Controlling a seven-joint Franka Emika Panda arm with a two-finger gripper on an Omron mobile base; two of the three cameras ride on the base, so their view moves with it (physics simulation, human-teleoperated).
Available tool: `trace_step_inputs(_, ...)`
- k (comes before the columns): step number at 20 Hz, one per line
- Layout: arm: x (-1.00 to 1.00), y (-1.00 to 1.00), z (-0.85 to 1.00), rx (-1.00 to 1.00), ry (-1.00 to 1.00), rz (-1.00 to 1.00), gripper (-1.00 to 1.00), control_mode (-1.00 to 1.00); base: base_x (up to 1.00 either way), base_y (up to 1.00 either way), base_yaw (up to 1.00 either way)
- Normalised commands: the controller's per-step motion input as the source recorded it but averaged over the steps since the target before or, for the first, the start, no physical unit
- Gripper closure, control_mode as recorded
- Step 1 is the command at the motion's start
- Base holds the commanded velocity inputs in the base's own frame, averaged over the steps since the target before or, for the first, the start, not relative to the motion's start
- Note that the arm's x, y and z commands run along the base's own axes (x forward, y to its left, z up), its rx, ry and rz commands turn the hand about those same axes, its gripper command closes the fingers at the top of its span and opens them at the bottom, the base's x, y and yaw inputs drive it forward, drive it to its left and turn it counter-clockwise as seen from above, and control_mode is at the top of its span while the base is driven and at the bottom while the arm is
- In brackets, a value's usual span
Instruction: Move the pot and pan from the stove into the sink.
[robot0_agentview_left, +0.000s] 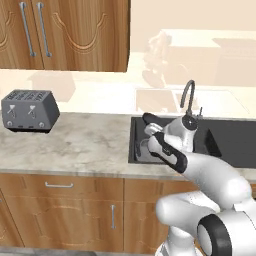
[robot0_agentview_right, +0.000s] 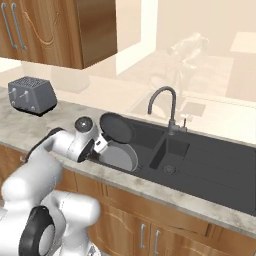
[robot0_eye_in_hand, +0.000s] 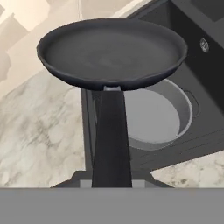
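Observation:
The pan (robot0_eye_in_hand: 111, 50), shallow and dark grey, hangs tilted above the left basin of the black sink (robot0_agentview_right: 200, 155). My gripper (robot0_eye_in_hand: 111, 181) is shut on the near end of its long black handle (robot0_eye_in_hand: 111, 135). From the right base view, the pan (robot0_agentview_right: 117, 127) floats over the grey pot (robot0_agentview_right: 120, 155), with the gripper (robot0_agentview_right: 100, 145) at the basin's near-left edge. The pot (robot0_eye_in_hand: 153, 116) rests upright on the basin floor, partly hidden under the pan. The stove is out of view.
A tall curved faucet (robot0_agentview_right: 167, 105) stands behind the divider between the basins. A grey toaster (robot0_agentview_left: 30, 111) sits on the marble counter (robot0_agentview_left: 85, 145) to the left. Wooden wall cabinets (robot0_agentview_left: 65, 30) hang above the counter.

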Motion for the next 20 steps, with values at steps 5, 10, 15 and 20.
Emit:
trace_step_inputs(5,0.6,-0.14,-0.06,0.06,0.14,0.0,1.0,-1.0,0.0,0.0,0.0)
trace_step_inputs(10,0.02,-0.1,-0.04,0.01,0.02,-0.01,1.0,-1.0,0.0,0.0,0.0)
trace_step_inputs(15,0.05,-0.46,-0.24,0.06,0.0,-0.08,1.0,-1.0,0.0,0.0,0.0)
trace_step_inputs(20,0.0,-0.08,-0.08,0.0,0.01,0.0,1.0,-1.0,0.0,0.0,0.0)
